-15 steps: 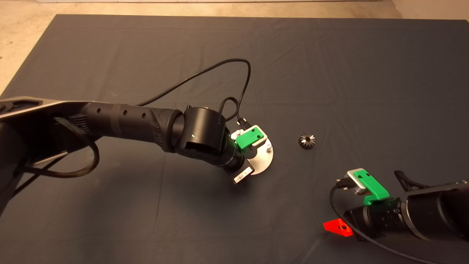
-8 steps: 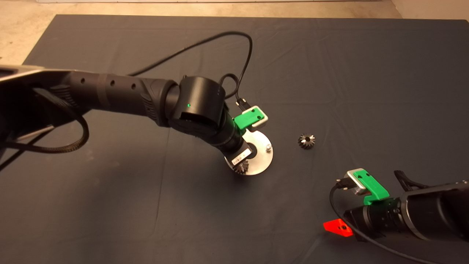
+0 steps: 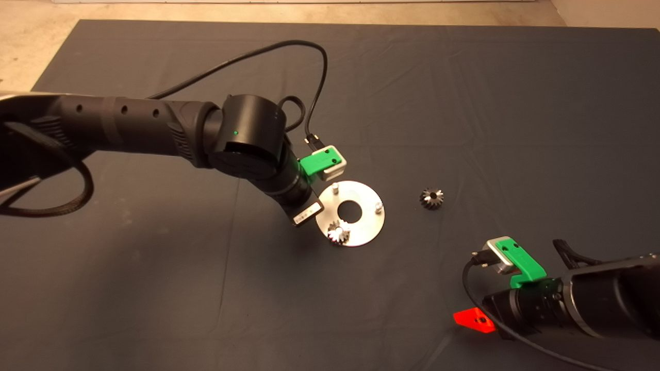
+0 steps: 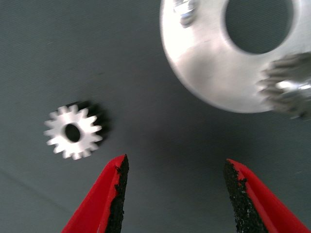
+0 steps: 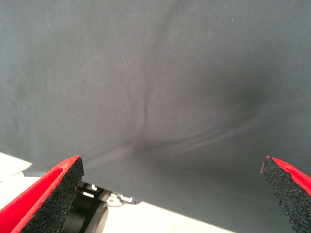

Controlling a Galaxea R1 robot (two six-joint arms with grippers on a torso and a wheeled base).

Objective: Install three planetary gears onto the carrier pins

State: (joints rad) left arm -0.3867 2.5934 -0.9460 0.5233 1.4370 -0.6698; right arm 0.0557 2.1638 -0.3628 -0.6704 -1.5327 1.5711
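The flat silver disc (image 3: pixel 363 226) lies mid-mat with two bare carrier pins (image 3: pixel 335 187) (image 3: pixel 378 207) standing on it. One silvery planetary gear (image 3: pixel 339 233) sits on the third pin, at the disc's near left. In the left wrist view a second silvery gear (image 4: pixel 74 132) lies flat on the mat beside the disc (image 4: pixel 209 58); the left arm hides it from the head view. My left gripper (image 4: pixel 175 194) hovers open and empty just left of the disc. A darker gear (image 3: pixel 431 198) rests on the mat right of the disc.
The left arm (image 3: pixel 252 136) and its looping black cable (image 3: pixel 319 67) reach over the mat's middle left. My right gripper (image 5: pixel 170 199) waits open at the lower right, one red finger (image 3: pixel 474 319) showing near the mat's front edge.
The left arm has pulled back up and to the left off the disc, uncovering it. A silvery gear now sits on the near-left pin. The right arm has stayed put.
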